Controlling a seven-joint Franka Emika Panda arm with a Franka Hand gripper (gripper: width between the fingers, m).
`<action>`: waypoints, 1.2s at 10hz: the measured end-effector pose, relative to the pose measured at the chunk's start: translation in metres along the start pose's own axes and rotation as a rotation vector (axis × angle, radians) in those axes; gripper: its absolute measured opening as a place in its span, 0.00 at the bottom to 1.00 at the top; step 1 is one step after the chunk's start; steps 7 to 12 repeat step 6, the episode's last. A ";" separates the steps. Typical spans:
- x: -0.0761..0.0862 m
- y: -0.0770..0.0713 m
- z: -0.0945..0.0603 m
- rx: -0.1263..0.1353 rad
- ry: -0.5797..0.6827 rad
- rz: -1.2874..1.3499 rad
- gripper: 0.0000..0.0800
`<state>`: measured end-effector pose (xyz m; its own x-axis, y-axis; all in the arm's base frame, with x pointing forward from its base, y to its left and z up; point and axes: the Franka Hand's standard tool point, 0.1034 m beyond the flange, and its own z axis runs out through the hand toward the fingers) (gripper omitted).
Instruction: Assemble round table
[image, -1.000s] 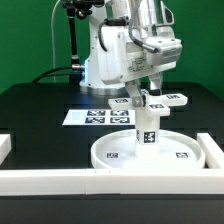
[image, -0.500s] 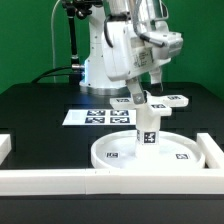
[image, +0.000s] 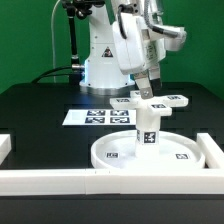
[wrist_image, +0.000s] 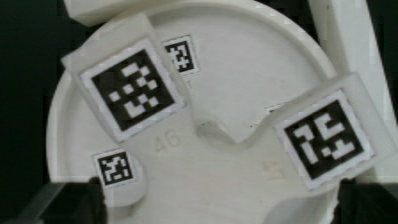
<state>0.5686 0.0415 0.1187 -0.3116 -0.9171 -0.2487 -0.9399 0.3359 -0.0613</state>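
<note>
While the large rimmed white plastic disc (image: 153, 153) lies flat on the black worktop (image: 40, 110), bearing the short upright white leg (image: 147, 125) capped by the cross-shaped foot piece (image: 150, 100), the tool (image: 146, 90) hovers at its twelve o'clock, gripper open and empty.

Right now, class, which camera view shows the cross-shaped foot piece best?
The exterior view: the cross-shaped foot piece appears whole there, sitting on top of the upright leg on the round disc. The wrist view shows only two tagged arms of it, cropped and close up.
</note>
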 end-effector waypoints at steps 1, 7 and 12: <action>0.000 0.000 0.000 0.000 0.000 0.001 0.81; 0.000 0.000 0.000 -0.001 0.000 0.000 0.81; 0.000 0.000 0.000 -0.001 0.000 0.000 0.81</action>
